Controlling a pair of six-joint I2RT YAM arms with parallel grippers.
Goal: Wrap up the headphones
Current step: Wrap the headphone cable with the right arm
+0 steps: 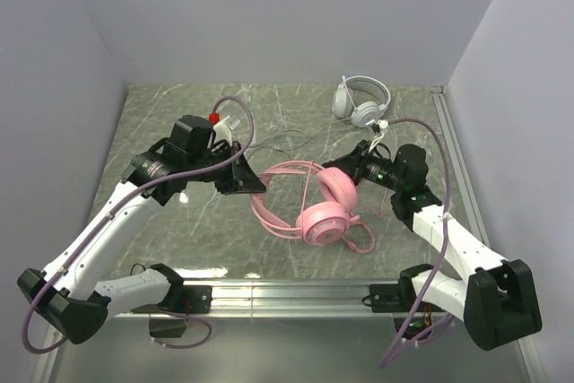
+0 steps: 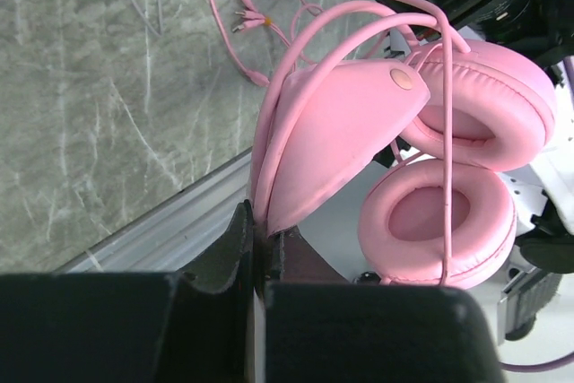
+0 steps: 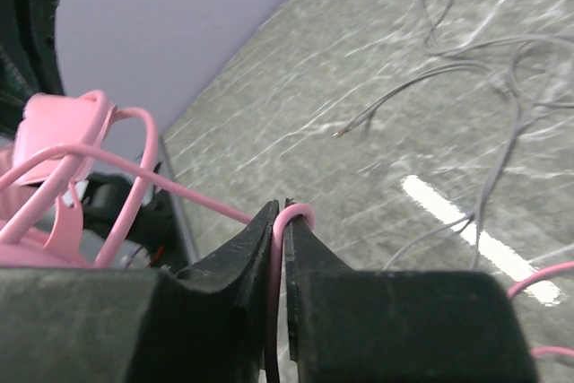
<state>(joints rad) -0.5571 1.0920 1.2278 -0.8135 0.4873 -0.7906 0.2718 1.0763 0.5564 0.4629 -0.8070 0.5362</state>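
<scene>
We saw the pink headset (image 1: 325, 208) near the middle of the table (image 1: 179, 248), between the two grippers, its earcups stacked close together. We could not tell whether it rested on the surface or hung just above it. The left gripper (image 2: 260, 230) was clenched on the headset's pink band, whose edge was pinched between the jaws in the left wrist view, with the padded cups off to the right. The right gripper (image 3: 280, 214) was clamped on the pink cable (image 3: 220, 205), which looped over the fingertips and ran off to the left toward the headset. More of that cable lay in loose loops on the table beside the headset, and its plug (image 2: 249, 17) lay on the marbled surface beyond the band. The white headset (image 1: 360, 100) sat at the far right of the table near the back wall, well apart from both grippers. Its thin dark cable (image 1: 285, 143) trailed loosely across the table behind the pink headset.
</scene>
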